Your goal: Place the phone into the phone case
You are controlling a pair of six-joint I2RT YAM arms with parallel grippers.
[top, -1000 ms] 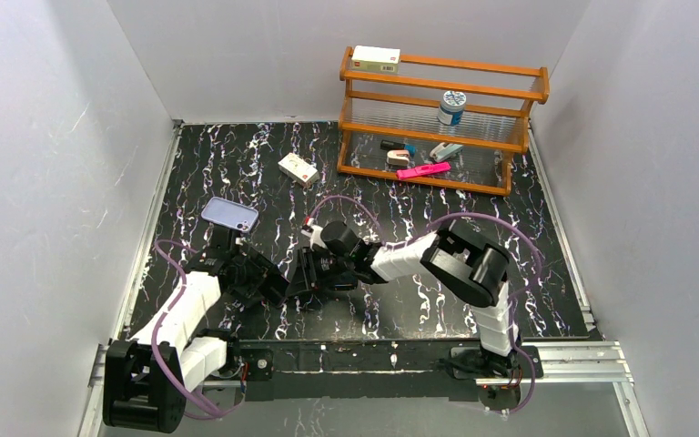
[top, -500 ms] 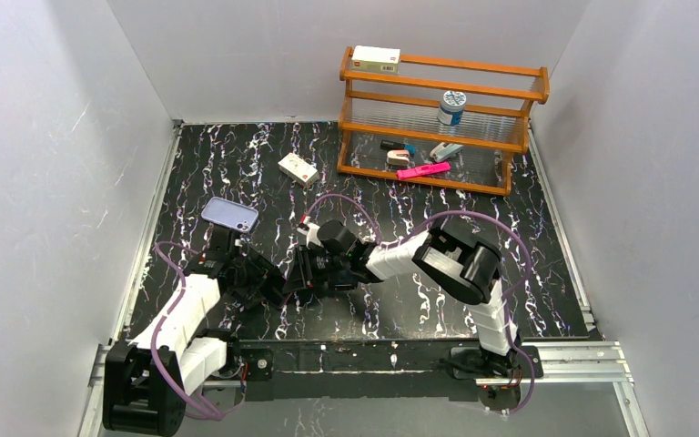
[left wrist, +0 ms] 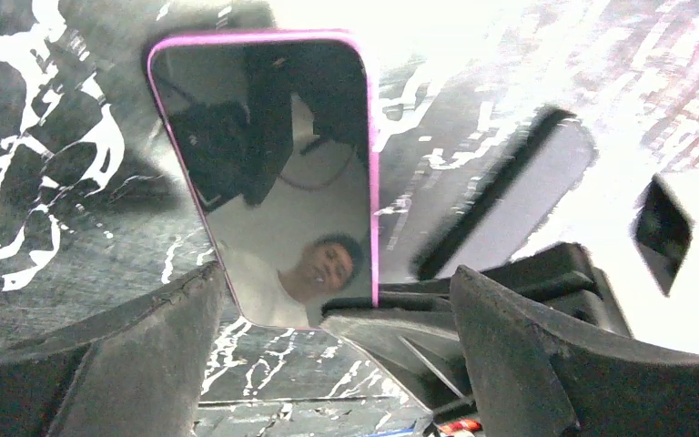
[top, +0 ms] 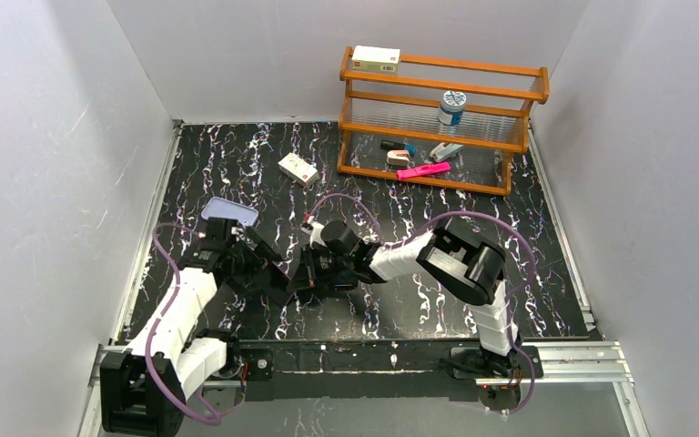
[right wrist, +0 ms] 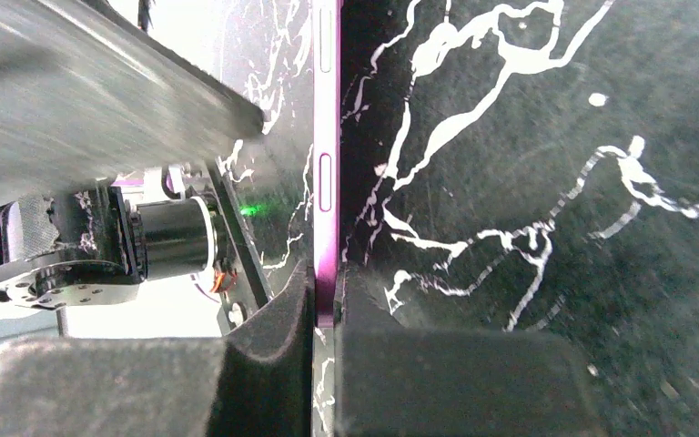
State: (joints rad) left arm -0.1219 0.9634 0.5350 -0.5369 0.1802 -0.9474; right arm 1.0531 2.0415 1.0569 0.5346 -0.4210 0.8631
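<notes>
Top external: what has been changed?
— The left arm's wrist has been swung toward the phone case (top: 229, 210), whose near edge is now covered. The case is left on the table (top: 237, 155), held by neither gripper; fitting is judged not begun.
— And the phone (left wrist: 273, 173)?
— Partly hidden from above. In left wrist its screen and pink rim are faced by the left gripper (left wrist: 335, 291) (jaws spread wide, nothing held). In right wrist it is seen edge-on, pinched by the right gripper (right wrist: 326, 305), jaws almost closed.
</notes>
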